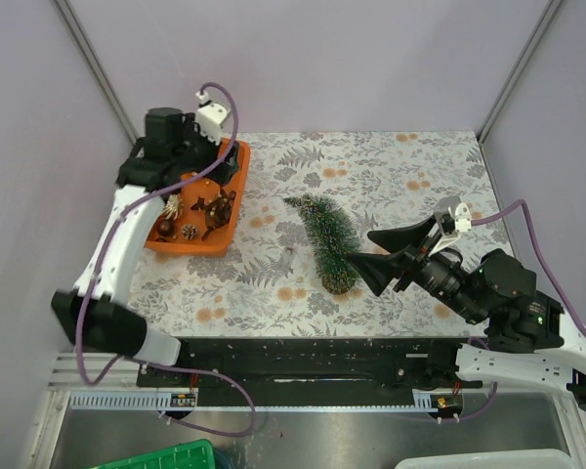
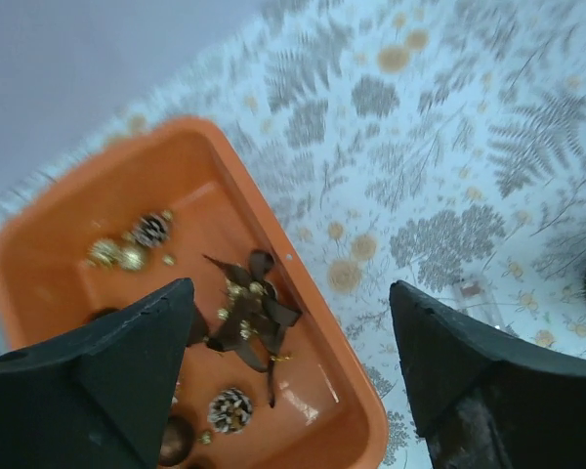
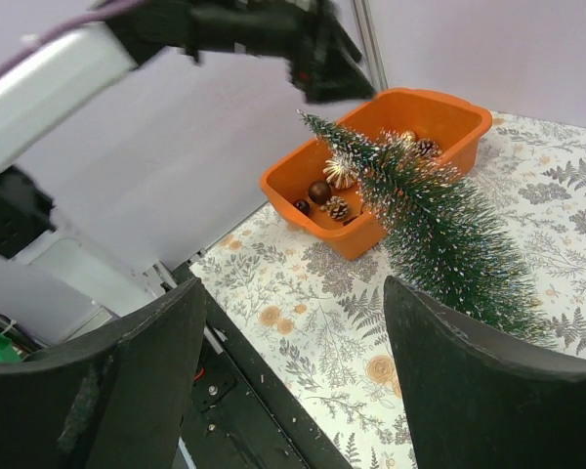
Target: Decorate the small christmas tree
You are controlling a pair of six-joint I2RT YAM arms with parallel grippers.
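Observation:
The small christmas tree (image 1: 324, 237) is dark green with frosty tips. It seems to lie on the flowered table, tip to the far left and brown base (image 1: 337, 283) toward me; it also shows in the right wrist view (image 3: 439, 230). My right gripper (image 1: 361, 247) is open and empty just right of the base, with bare tablecloth between its fingertips in its own view (image 3: 295, 283). My left gripper (image 1: 213, 168) is open and empty above the orange tray (image 1: 236, 200), over its right rim (image 2: 291, 288). In the tray lie a brown bow ornament (image 2: 249, 313), pinecones (image 2: 230, 408) and gold beads (image 2: 117, 254).
The tray (image 3: 366, 234) stands at the table's far left. A small clear object (image 2: 469, 291) lies on the cloth right of it. A black rail (image 1: 303, 357) runs along the near edge. A green bin (image 1: 156, 457) and a white bin (image 1: 488, 459) sit below it.

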